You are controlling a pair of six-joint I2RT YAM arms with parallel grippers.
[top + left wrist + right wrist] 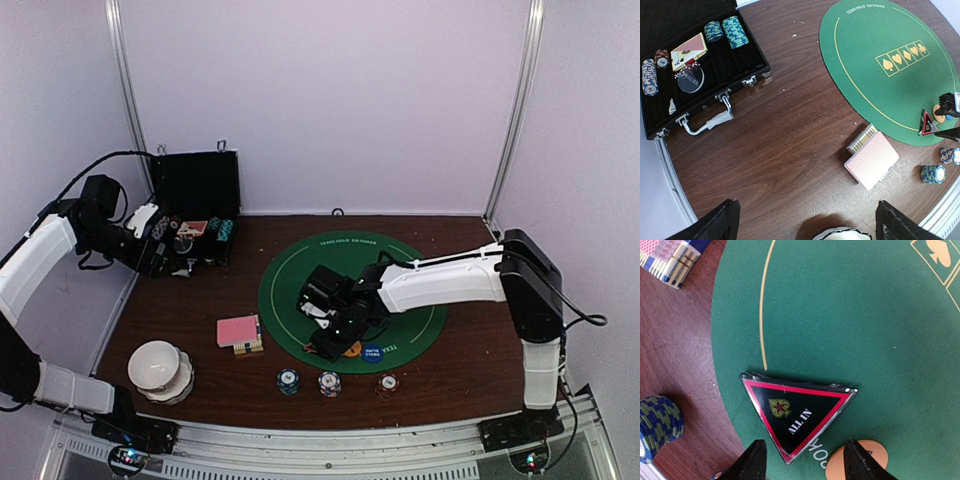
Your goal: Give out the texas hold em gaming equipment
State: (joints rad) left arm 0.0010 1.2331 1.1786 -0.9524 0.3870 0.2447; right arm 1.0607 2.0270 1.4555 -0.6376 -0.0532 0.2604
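Straddling one corner of the triangle marker (797, 412), the right gripper (806, 445) has its two black fingers spread, one on each side of the tip, and neither appears to touch it. The marker is flat and glossy, black with a red border and a shiny bevelled edge, and it lies on the green felt mat (855, 315). A smooth orange round button (835, 471) sits just beside one finger. Past the other finger, a stack of ridged, blue-striped chips (657, 422) stands on the dark wood table (685, 340). Farther ahead of the fingers lie the pink-backed cards (660, 247). The left gripper (807, 207) hangs released and wide, holding nothing, with an open black case (752, 67) just ahead of it.
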